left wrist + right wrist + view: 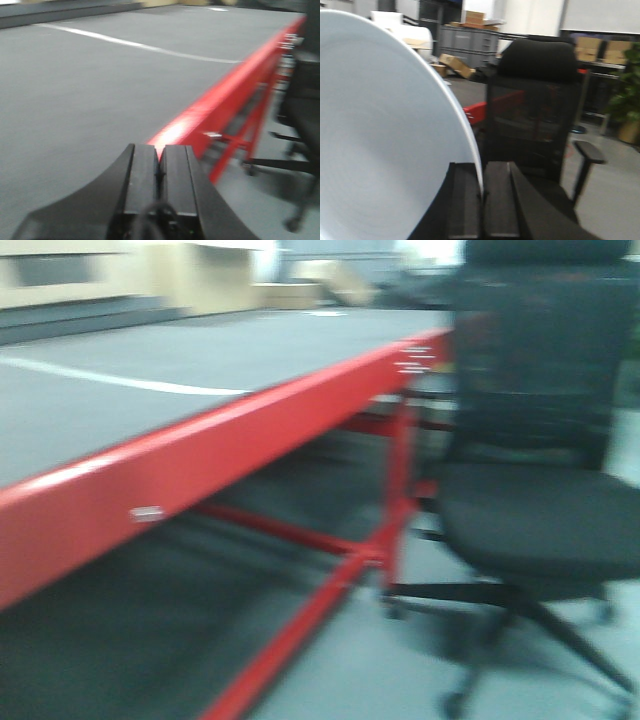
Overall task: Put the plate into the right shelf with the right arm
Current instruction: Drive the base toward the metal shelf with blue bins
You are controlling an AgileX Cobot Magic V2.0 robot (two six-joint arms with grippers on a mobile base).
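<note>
The pale blue-white plate fills the left half of the right wrist view, held on edge. My right gripper is shut on its rim, one black finger on each side of the thin edge. In the left wrist view my left gripper is shut with nothing between its fingers, hovering over the grey tabletop near its red front edge. The right shelf is out of view in every frame.
A red-framed table with a grey top runs across the front view. A black office chair stands at its right end, the same chair close ahead of the right gripper. Grey crates and cardboard boxes sit far behind.
</note>
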